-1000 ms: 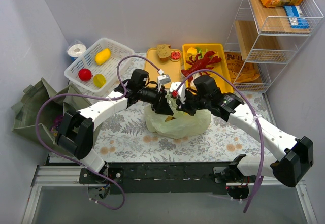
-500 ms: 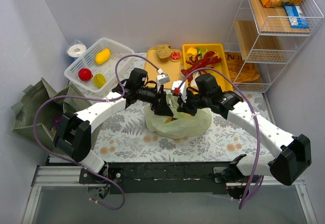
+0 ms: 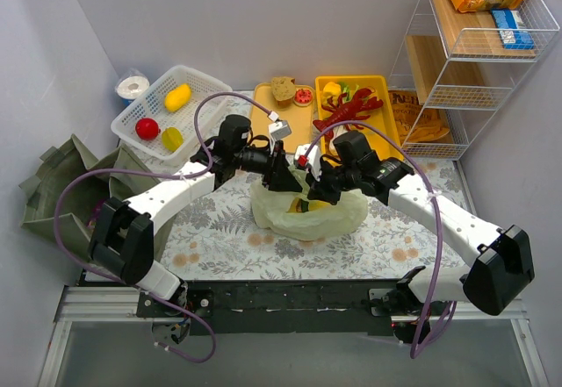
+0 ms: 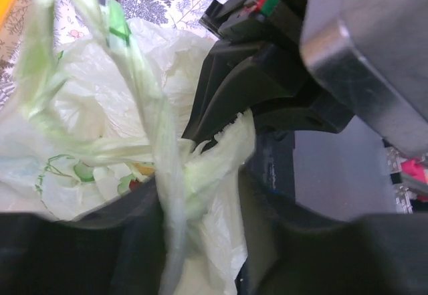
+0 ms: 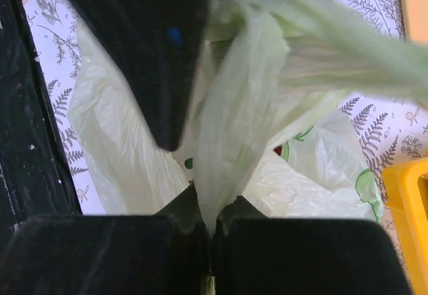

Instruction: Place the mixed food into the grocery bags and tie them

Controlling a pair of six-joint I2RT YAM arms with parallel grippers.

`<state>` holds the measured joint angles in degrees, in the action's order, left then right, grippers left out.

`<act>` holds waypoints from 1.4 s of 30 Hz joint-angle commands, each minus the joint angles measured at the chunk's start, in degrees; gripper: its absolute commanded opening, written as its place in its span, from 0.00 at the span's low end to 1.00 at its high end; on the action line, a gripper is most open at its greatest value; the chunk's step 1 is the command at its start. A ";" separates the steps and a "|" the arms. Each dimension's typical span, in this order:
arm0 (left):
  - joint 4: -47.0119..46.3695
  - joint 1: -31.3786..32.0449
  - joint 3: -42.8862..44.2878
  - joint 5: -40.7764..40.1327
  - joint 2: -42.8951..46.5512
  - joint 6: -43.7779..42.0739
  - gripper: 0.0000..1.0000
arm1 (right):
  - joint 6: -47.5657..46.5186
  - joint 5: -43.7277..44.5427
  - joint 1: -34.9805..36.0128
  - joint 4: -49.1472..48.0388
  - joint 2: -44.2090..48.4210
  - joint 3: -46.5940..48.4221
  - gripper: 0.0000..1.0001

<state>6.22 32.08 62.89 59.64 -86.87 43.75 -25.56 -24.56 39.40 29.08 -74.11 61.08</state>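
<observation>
The pale-green plastic bag [image 3: 307, 218], thin, crinkled and translucent, sits mid-table on the fern-print cloth [image 3: 219, 229]. Its long axis runs left to right and its mouth is gathered upward. The left gripper [image 3: 284, 179] is at the bag's upper left, with a twisted handle strand [image 4: 164, 174] between its fingers; I cannot tell whether it pinches the strand. The right gripper [image 3: 313, 192], just right of it, is clamped tight on a fold of the bag.

Grey walls [image 3: 263, 18], white wire shelf [image 3: 436, 69]
</observation>
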 commanded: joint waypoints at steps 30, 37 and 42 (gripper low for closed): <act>-12.02 3.17 -8.40 -9.10 8.56 1.87 0.00 | 53.08 -5.85 -11.19 -40.77 10.57 -4.30 0.99; -11.93 3.43 -8.31 -9.54 8.82 1.61 0.00 | 52.28 -4.88 -8.99 -43.49 8.01 -7.64 0.91; -11.84 3.43 -8.23 -9.54 8.73 1.69 0.00 | 51.49 -6.11 -8.64 -43.49 6.61 -7.64 0.66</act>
<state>-5.72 35.11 54.78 50.48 -80.99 46.39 25.82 -29.12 30.39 -9.85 -66.98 53.52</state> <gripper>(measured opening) 0.021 0.756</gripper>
